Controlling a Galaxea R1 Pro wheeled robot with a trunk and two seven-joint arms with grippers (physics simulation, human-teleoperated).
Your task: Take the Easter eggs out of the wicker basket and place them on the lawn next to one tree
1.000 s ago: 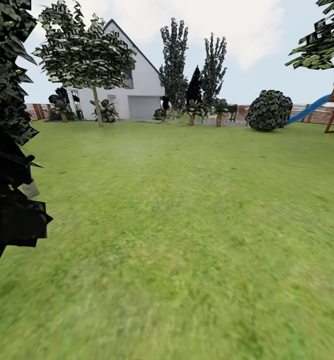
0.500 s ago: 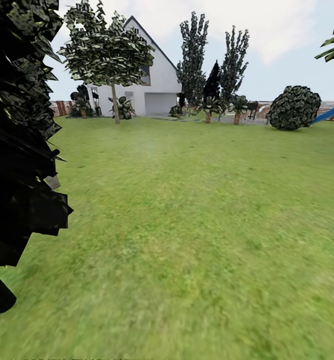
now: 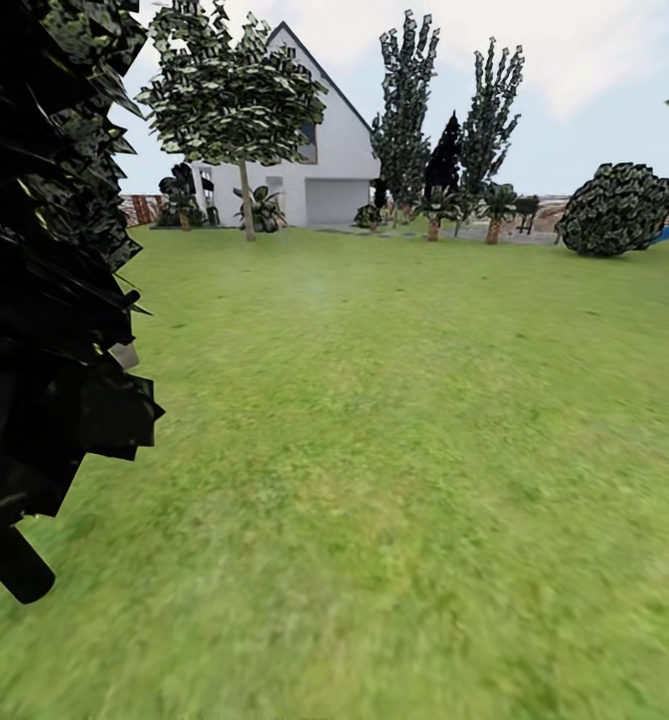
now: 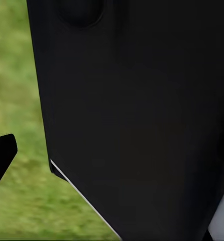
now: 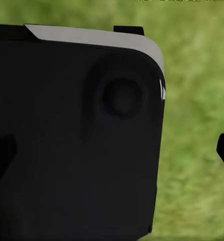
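jaws hidden behind dark robot body (image 4: 142,120) in both wrist views, perhaps open; lawn (image 3: 394,450) beyond.

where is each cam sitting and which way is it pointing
Head view: on the robot's head, looking forward over the lawn toward a house and a tree; dark foliage close at left.
Left wrist view: on the left arm, facing a black robot panel.
Right wrist view: on the right arm, facing a black panel.
Shared: grass in all three.
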